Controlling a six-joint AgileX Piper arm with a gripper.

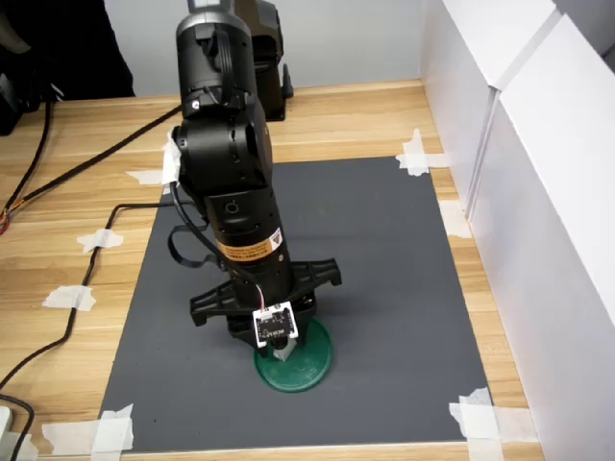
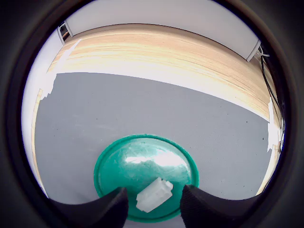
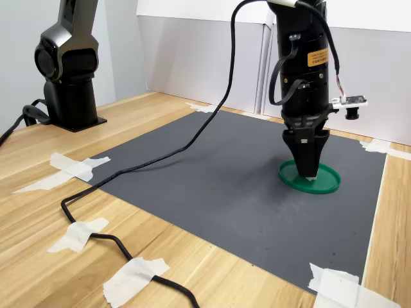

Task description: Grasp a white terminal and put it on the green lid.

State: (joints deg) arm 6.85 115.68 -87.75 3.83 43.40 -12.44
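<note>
The arm stands almost straight down over the green lid [image 1: 306, 370], which lies on the dark grey mat [image 1: 384, 250] taped at its corners to the wooden desk [image 1: 86, 163]; I think the tape is there so that the mat does not slide while the arm works. In the wrist view the white terminal [image 2: 154, 194] is on the lid's surface, near the rim, and it sits in the gap between the two dark fingers [image 2: 111, 206]. A strip of green shows on each side of it, so the fingers seem released and parted, not clamped on it, though whether one pad touches the block I cannot tell. In the second exterior view the gripper [image 3: 308, 168] points down with its tips very low above the lid [image 3: 327, 183]. In my judgement the placing is nearly finished, and only a clean lift away seems to be left.
</note>
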